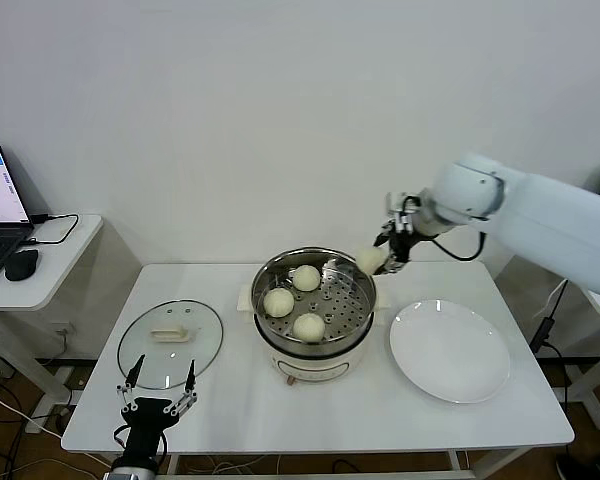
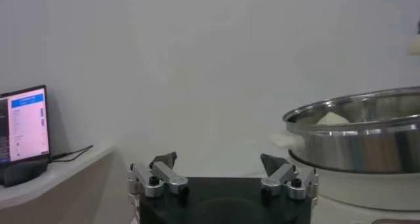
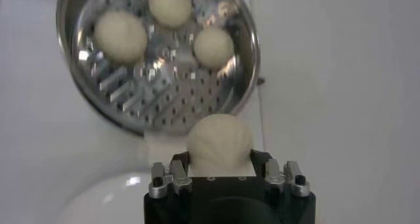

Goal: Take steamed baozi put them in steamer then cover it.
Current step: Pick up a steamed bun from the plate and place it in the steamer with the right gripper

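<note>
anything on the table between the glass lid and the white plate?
Yes: in the head view the steamer stands between the lid and the plate, with three buns in its tray.

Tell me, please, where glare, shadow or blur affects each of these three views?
Head view: even light, soft reflections on the glass cover, faint shadow under the steamer. Left wrist view: steamer rim sharp, laptop softer. Right wrist view: bright glints on the perforated tray; the held baozi slightly soft, the right gripper dark in the foreground.
</note>
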